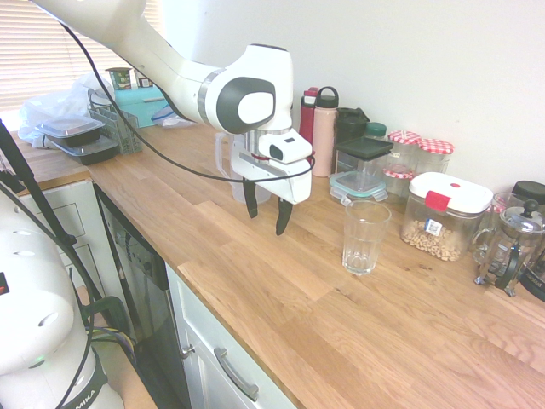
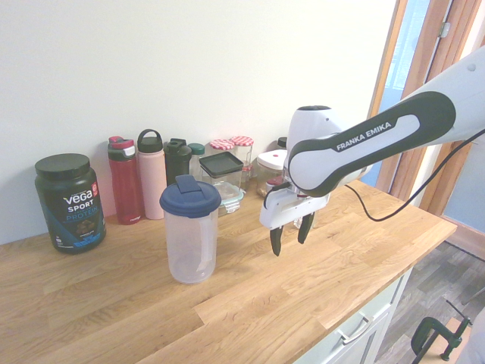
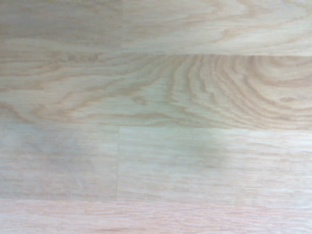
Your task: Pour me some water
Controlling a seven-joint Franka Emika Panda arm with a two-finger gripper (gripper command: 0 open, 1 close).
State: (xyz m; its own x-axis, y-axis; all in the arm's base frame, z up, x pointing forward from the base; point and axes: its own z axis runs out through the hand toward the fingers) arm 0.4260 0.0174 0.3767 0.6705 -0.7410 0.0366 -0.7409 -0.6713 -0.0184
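A clear plastic pitcher (image 2: 189,236) with a dark blue lid stands upright on the wooden countertop (image 1: 281,298). In the first exterior view the pitcher (image 1: 224,162) is mostly hidden behind the arm's wrist. An empty clear drinking glass (image 1: 365,236) stands on the counter to the gripper's right in that view, and it does not show in the second exterior view. My gripper (image 1: 266,220) (image 2: 289,244) hangs open just above the counter between pitcher and glass, fingers pointing down, holding nothing. The wrist view shows only bare wood grain (image 3: 156,117).
Along the wall stand a red bottle (image 2: 125,182), a pink bottle (image 2: 151,176), a black bottle (image 2: 177,161), glass storage boxes (image 1: 362,170), red-lidded jars (image 1: 421,153), a nut container (image 1: 444,215), a French press (image 1: 509,247) and a protein tub (image 2: 70,201). Trays (image 1: 81,141) sit at the far end.
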